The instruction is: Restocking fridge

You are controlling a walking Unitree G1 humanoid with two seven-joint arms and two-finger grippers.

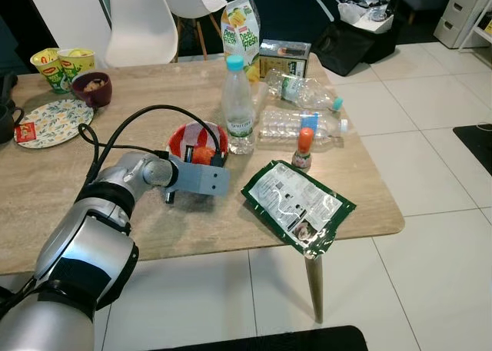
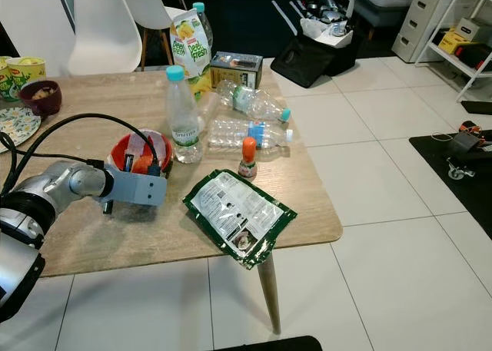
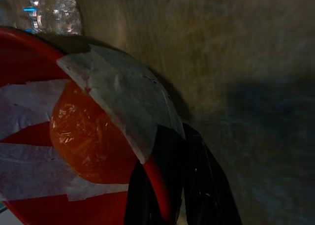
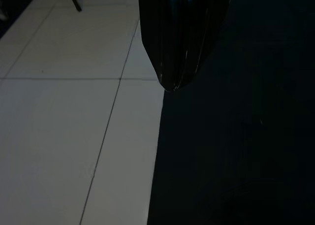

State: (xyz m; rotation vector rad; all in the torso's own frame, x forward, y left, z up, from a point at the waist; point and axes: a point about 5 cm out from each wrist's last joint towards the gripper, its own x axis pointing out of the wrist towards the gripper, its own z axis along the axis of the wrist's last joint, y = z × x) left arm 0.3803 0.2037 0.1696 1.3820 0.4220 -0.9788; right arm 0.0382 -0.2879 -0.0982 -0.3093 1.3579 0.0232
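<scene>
A red bowl [image 1: 184, 136] holding an orange item wrapped in plastic [image 3: 88, 136] and strips of white paper sits mid-table. My left gripper [image 1: 204, 157] reaches in from the near side and is shut on the bowl's rim [image 3: 157, 180], one black finger on each side. An upright water bottle [image 1: 239, 109] with a teal cap stands just right of the bowl. Two empty plastic bottles [image 1: 304, 123] lie behind a small orange-capped sauce bottle [image 1: 304, 147]. My right gripper [image 4: 172, 82] hangs idle over the tiled floor, fingers together.
A green-edged foil packet [image 1: 298, 205] lies near the table's front right corner. At the back stand a juice pouch [image 1: 241, 28] and a small box [image 1: 284, 57]. A patterned plate [image 1: 50, 122], a dark bowl [image 1: 92, 88] and yellow cups [image 1: 61, 63] sit far left. White chairs [image 1: 142, 21] stand behind.
</scene>
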